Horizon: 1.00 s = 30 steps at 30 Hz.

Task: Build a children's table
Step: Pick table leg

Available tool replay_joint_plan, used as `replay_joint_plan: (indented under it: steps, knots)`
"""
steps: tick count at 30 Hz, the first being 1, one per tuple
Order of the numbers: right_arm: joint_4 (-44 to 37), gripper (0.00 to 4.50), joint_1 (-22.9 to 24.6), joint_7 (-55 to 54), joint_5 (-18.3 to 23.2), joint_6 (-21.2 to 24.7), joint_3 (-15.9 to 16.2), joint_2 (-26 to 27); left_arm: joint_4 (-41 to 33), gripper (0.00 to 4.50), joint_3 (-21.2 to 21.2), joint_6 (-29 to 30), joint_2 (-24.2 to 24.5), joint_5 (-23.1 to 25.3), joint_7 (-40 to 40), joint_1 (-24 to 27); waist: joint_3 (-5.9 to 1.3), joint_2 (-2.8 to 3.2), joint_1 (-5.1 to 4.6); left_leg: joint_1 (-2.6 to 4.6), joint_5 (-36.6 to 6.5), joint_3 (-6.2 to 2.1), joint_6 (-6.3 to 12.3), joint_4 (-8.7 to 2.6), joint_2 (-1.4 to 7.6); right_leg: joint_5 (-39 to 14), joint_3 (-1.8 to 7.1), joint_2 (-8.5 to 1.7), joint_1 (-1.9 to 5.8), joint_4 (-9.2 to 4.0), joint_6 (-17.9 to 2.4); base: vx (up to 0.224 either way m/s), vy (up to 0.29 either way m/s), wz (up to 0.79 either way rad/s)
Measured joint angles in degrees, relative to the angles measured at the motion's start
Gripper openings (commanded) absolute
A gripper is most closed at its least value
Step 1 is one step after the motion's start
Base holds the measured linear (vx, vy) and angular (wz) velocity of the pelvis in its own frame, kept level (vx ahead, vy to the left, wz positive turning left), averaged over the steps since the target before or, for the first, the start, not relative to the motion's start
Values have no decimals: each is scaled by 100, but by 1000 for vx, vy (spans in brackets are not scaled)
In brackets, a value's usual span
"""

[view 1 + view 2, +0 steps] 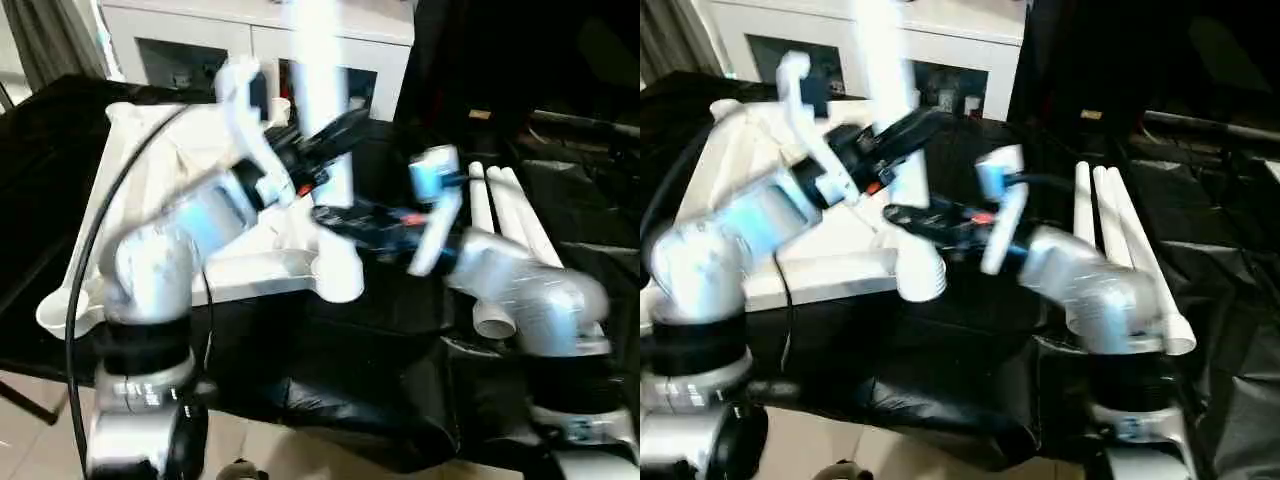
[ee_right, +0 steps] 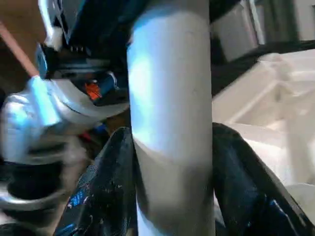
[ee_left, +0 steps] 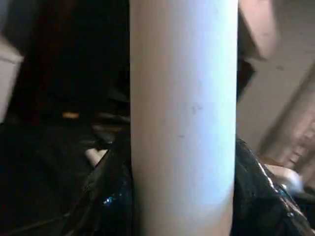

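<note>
One white leg (image 1: 325,120) stands nearly upright over the near corner socket (image 1: 338,275) of the upturned tabletop (image 1: 150,180) on the black-draped bench (image 1: 300,320), so the step in hand looks like seating it. The left claw (image 1: 330,135) and right claw (image 1: 345,218) are each clamped on that leg, left above right. Through the blur I cannot tell whether its foot has entered; next, it likely needs pressing straight down, while three spare legs (image 1: 505,225) lie alongside to the right.

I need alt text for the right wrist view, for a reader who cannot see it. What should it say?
A white table leg stands upright between the two black fingers of the right pincer, which close on it from both sides. Behind the leg is the left pincer, and to the side the white tabletop lies with its ribbed underside up.
</note>
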Motion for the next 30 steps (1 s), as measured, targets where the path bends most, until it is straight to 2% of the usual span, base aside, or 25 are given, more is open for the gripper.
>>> replay_joint_plan:
  steps: [4,10,21,22,23,26,30]
  knots:
    - [30,182,0,21,370,353,-156,-87,-52,185,2,144,-3,-152,-10,-15,-4,-43,-17,4,3,0,-6,0,2,2,0,0,1,3,0,0,0,0]
    - [22,182,0,-23,736,647,-281,-130,-87,185,53,272,-5,-377,-9,-50,-9,-55,-7,2,3,0,-6,0,2,2,0,0,1,1,1,0,0,0]
    - [-113,182,0,-165,909,732,-378,-132,-57,185,115,346,-14,-502,2,-159,-9,-56,0,2,4,0,-8,0,2,3,-1,0,2,1,2,0,0,0]
    - [-153,182,0,-216,843,663,-369,-132,-54,185,52,229,-3,-406,16,-159,-8,-56,0,2,4,0,-8,0,2,3,-1,0,2,1,2,0,0,0]
    - [-173,238,-1,-258,743,573,-350,-132,-49,185,-42,92,7,-265,40,-161,-9,-56,0,2,4,0,-8,0,2,3,-1,0,2,0,3,0,0,0]
    - [-179,252,-21,-423,530,338,-324,-116,-55,185,-314,-155,91,167,113,-157,-10,-54,0,3,5,0,-9,0,2,6,-1,0,3,-1,7,0,0,0]
    - [-271,299,-35,-797,123,-2,-171,-17,-27,184,-500,-491,89,762,401,-33,-10,-53,-13,4,6,-1,-11,-1,2,8,-1,0,3,-1,10,0,0,0]
